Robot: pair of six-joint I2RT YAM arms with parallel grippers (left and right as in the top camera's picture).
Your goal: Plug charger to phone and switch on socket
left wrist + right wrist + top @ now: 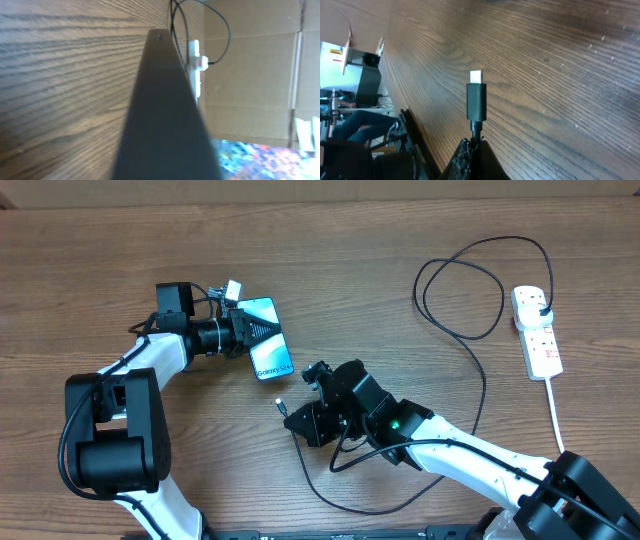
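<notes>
**A:** Overhead first. Where do things stand?

**B:** The left claw (243, 330) is pinched on the phone (270, 345), holding it left of centre over the tabletop (380, 250) with the lit screen showing. The right claw (290, 412) is pressed together on the charger (487, 385), just behind the connector tip (279, 404). That tip sits near the phone's lower end but apart from it.

**A:** And the far end of the cable?

**B:** The black plug (541, 307) looks seated in the socket (540, 340) at the right side, well apart from both arms. The switch is too small to tell whether it is on.

**A:** Left wrist view?

**B:** A dark narrow slab runs up the middle, and I take it for the phone's edge seen from the grip. The claw itself does not show. Beyond the slab lies the socket, with the cable looping away.

**A:** Right wrist?

**B:** The connector stands straight out of the closed fingertips (470, 162), its metal tip bare, with only wood grain ahead of it. There is no phone in that frame.

**A:** So how far along is it?

**B:** By my judgement, both things are in hand and the plug seems to be in. The connector is not yet in the phone's port, and the switch remains to be pressed.
</notes>
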